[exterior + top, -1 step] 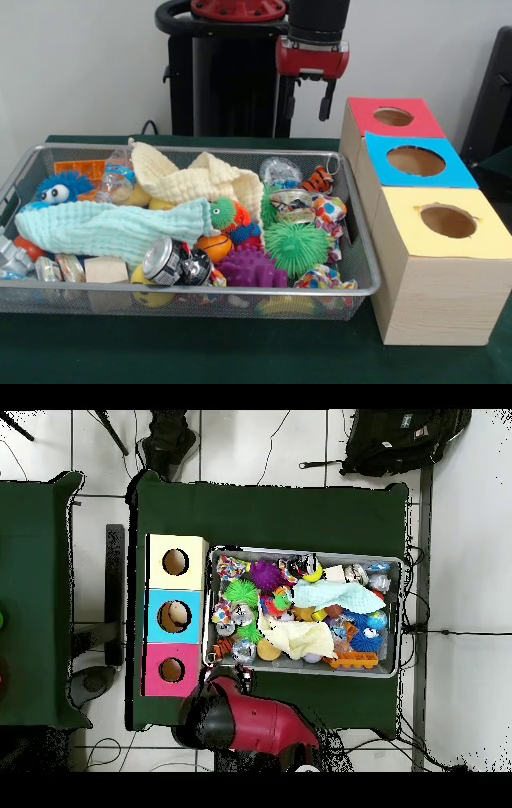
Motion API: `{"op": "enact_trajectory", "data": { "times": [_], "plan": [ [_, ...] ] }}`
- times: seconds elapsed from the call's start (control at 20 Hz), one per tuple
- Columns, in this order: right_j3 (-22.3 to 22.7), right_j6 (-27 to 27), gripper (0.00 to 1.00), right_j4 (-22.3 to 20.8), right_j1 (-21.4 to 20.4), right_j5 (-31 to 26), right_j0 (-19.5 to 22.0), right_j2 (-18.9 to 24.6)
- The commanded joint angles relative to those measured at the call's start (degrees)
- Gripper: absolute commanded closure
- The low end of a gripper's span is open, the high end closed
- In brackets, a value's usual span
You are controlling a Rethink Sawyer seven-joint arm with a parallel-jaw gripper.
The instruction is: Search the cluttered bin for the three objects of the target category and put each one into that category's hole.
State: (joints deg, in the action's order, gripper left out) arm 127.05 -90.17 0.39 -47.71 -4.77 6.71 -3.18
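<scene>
My gripper [306,117] hangs open and empty above the far right corner of the wire bin [24,172], clear of everything in it. The bin holds a green spiky ball [296,246], a purple spiky ball [250,268], a blue fuzzy toy with eyes [60,188], a crushed can [164,260], an orange ball [214,246], a plastic bottle [116,180] and a wooden block [106,270]. A mint cloth [112,228] and a cream cloth [200,184] cover part of the pile. In the overhead view the red arm [262,724] reaches to the bin's [402,614] near left corner.
Three wooden boxes stand beside the bin, each with a round hole on top: red [394,117], blue [416,161], yellow [448,222]. From above they show as yellow [175,562], blue [177,616] and red [172,670]. A green cloth [240,352] covers the table.
</scene>
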Motion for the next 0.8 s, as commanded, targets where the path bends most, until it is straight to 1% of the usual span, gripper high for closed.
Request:
{"op": "enact_trajectory", "data": {
  "times": [0.05,0.4,0.55,0.8],
  "plan": [
    [1.82,-13.72,0.00,0.81,4.75,6.77,0.11,5.42],
    [1.60,-12.58,0.00,-0.12,7.18,8.59,0.87,5.87],
    [1.29,-12.50,0.00,-0.53,8.68,10.08,1.21,5.99],
    [-0.06,-11.55,0.00,-0.90,11.91,10.65,2.52,6.64]
  ]
}}
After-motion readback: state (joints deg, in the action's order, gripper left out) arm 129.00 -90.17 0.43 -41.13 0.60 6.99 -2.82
